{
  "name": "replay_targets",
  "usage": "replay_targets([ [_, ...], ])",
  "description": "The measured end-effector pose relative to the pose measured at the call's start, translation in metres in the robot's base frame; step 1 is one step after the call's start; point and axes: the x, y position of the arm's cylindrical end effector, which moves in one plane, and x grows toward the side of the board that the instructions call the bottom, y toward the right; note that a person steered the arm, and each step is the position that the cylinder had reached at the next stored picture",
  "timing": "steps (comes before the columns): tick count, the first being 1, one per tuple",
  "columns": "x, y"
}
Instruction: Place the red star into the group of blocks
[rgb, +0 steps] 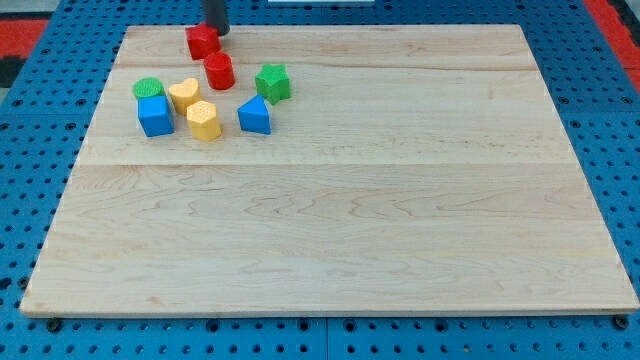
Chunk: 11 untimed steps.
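Observation:
The red star (201, 41) lies near the top edge of the wooden board (340, 230), at the view's upper left. My tip (217, 31) is right behind it, at its upper right side, touching or nearly touching it. Just below the star is a red cylinder (219, 71). The group sits below: a green cylinder (149, 89), a blue cube (155, 116), a yellow heart (184, 94), a yellow hexagonal block (203, 120), a blue triangular block (255, 116) and a green star (272, 82).
The board lies on a blue perforated table (40, 200). Red perforated areas show at the top left corner (20, 25) and top right corner (615, 15) of the view.

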Motion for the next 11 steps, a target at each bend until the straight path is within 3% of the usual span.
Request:
replay_targets([
  [1,0.004,0.033],
  [3,0.009,-0.030],
  [5,0.053,-0.037],
  [7,0.004,-0.050],
  [8,0.020,-0.088],
  [10,0.061,-0.073],
  [11,0.061,-0.073],
])
